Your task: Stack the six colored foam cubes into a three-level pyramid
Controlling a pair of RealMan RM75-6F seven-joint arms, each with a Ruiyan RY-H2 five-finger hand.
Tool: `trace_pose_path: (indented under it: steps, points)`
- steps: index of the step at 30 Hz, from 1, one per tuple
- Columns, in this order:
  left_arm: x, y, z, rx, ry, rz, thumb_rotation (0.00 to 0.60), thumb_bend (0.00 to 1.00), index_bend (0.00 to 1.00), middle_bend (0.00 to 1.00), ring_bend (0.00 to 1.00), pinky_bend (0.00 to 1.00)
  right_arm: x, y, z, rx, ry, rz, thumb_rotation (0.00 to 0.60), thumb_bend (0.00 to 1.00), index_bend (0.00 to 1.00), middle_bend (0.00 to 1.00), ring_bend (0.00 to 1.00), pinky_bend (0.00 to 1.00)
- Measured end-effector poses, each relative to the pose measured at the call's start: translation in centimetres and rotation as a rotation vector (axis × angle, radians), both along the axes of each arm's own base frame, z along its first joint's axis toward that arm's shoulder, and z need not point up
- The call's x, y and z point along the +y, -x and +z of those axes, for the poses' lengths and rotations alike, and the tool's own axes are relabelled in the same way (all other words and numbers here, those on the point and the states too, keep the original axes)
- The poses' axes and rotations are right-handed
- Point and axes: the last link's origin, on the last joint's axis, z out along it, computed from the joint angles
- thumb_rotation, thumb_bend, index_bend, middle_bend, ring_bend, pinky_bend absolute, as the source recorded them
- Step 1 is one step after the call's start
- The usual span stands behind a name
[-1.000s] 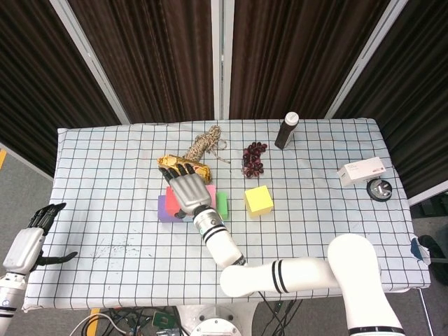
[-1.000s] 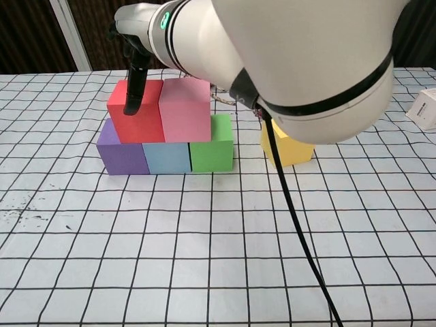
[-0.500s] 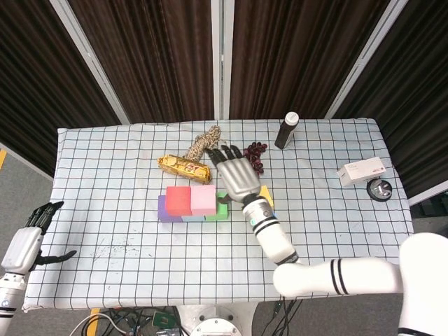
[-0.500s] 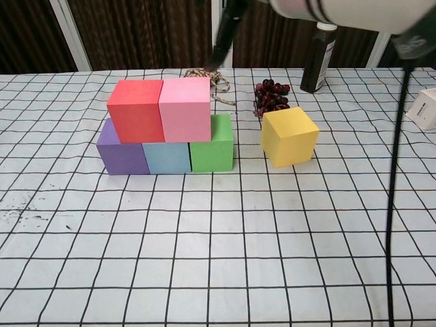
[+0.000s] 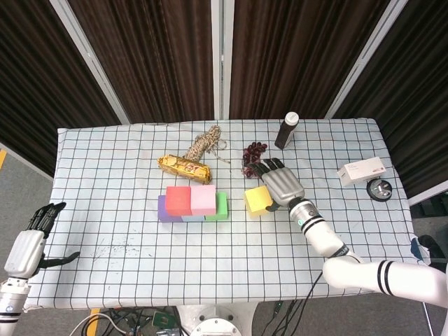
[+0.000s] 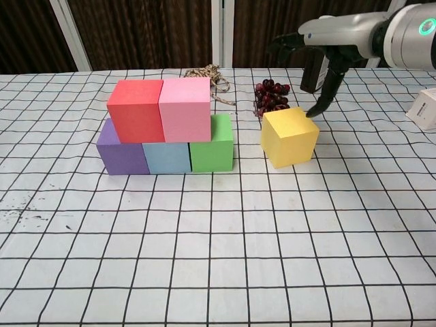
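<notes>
A purple cube (image 6: 122, 150), a blue cube (image 6: 167, 157) and a green cube (image 6: 212, 144) stand in a row on the checked cloth. A red cube (image 6: 136, 110) and a pink cube (image 6: 184, 107) sit on top of them; the same stack (image 5: 192, 204) shows mid-table in the head view. The yellow cube (image 6: 290, 136) (image 5: 257, 200) stands alone to the right. My right hand (image 6: 327, 51) (image 5: 279, 182) hovers open just above and right of it, a fingertip near its top right corner. My left hand (image 5: 28, 241) hangs open off the table's left edge.
Behind the cubes lie a coil of rope (image 5: 204, 143), a gold-wrapped bar (image 5: 183, 166) and dark grapes (image 6: 272, 96). A dark bottle (image 5: 286, 130) stands at the back. A white box (image 5: 361, 171) and a small round object (image 5: 381, 190) sit far right.
My right hand left the stack, swept right over the table and came down beside the yellow cube. The cubes have not moved. The left hand stayed put.
</notes>
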Motion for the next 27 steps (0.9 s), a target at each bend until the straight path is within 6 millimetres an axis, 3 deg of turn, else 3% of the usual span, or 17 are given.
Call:
trace_pose_path:
  steps: [6, 13, 18, 20, 27]
  points:
    - [-0.1, -0.2, -0.3, -0.001, 0.006, -0.005, 0.600, 0.00, 0.03, 0.08, 0.00, 0.00, -0.2, 2.4, -1.3, 0.052, -0.020, 0.001, 0.600, 0.00, 0.00, 0.11, 0.00, 0.00]
    - [-0.1, -0.3, -0.4, -0.001, 0.008, -0.007, 0.600, 0.00, 0.03, 0.08, 0.00, 0.00, -0.3, 2.6, -3.1, 0.036, -0.040, 0.017, 0.600, 0.03, 0.00, 0.16, 0.00, 0.00]
    - [-0.2, -0.4, -0.5, -0.002, 0.013, -0.009, 0.600, 0.00, 0.03, 0.08, 0.00, 0.00, -0.4, 2.3, -3.8, 0.025, -0.021, 0.047, 0.600, 0.07, 0.00, 0.25, 0.00, 0.00]
    - [-0.2, -0.4, -0.5, -0.008, 0.012, -0.009, 0.600, 0.00, 0.03, 0.08, 0.00, 0.00, -0.4, 2.3, -3.9, 0.022, -0.013, 0.054, 0.600, 0.10, 0.00, 0.34, 0.01, 0.00]
    - [-0.2, -0.4, -0.6, -0.013, 0.012, -0.011, 0.600, 0.00, 0.03, 0.08, 0.00, 0.00, -0.2, 1.9, -3.0, -0.025, 0.015, 0.055, 0.600, 0.14, 0.00, 0.46, 0.06, 0.00]
